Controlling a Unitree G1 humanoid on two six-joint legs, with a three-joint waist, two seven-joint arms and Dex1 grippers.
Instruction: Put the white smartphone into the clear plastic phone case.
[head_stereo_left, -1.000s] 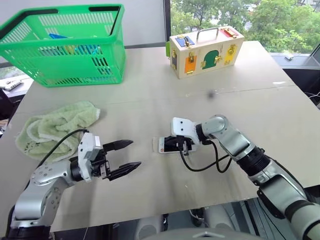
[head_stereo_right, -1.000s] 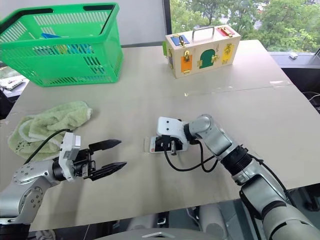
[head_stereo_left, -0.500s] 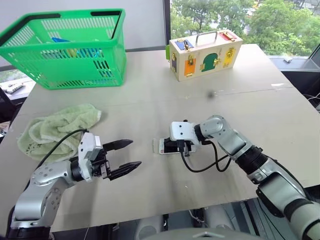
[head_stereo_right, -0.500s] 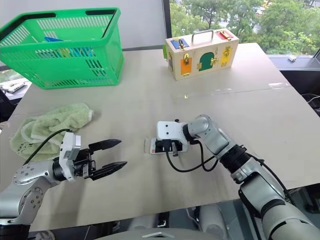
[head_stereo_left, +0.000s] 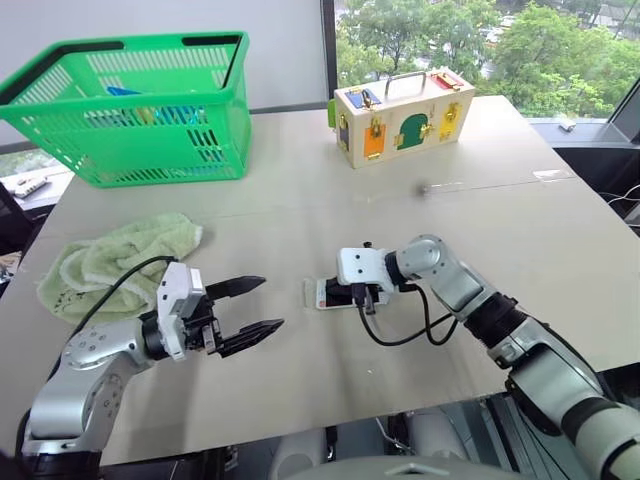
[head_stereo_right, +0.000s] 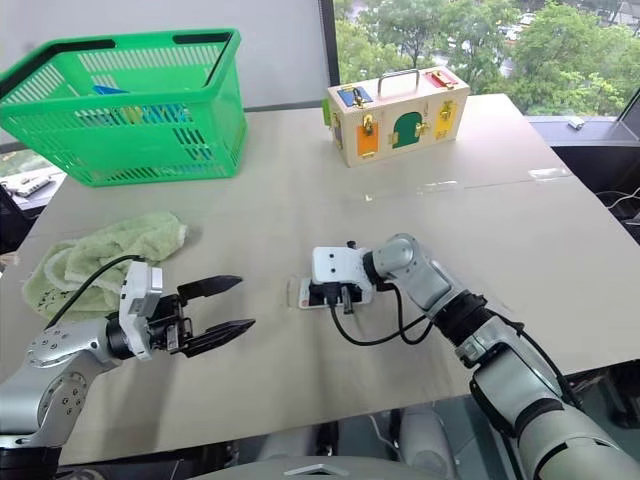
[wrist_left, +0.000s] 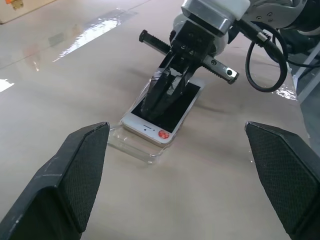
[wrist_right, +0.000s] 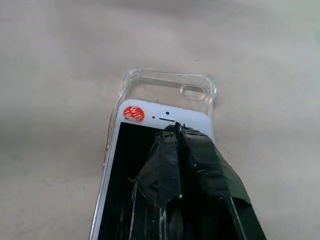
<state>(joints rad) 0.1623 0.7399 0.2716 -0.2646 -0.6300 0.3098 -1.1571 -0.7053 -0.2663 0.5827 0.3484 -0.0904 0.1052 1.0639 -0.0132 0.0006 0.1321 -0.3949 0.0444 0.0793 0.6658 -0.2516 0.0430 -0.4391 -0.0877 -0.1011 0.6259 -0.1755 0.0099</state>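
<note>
Big pale beige tabletop (head_stereo_left: 300, 190) by a window with green trees outside. Toward the back there's a green plastic shopping basket (head_stereo_left: 135, 110) and a small wooden latch box with a metal handle (head_stereo_left: 405, 115); a crumpled light green towel (head_stereo_left: 110, 260) lies on the left side.

Mid-table, the white smartphone with the black screen (wrist_left: 165, 112) lies face up, partly slid into the clear plastic phone case (wrist_right: 167, 87). The case's camera-cutout end sticks out past the phone's top edge, and there's a red round sticker by the earpiece.

The right gripper (wrist_left: 155, 102) has its black fingers pinched together, tips pressing on the screen, not grasping anything. The left gripper (head_stereo_left: 248, 312) hovers spread wide and empty, near the phone.
</note>
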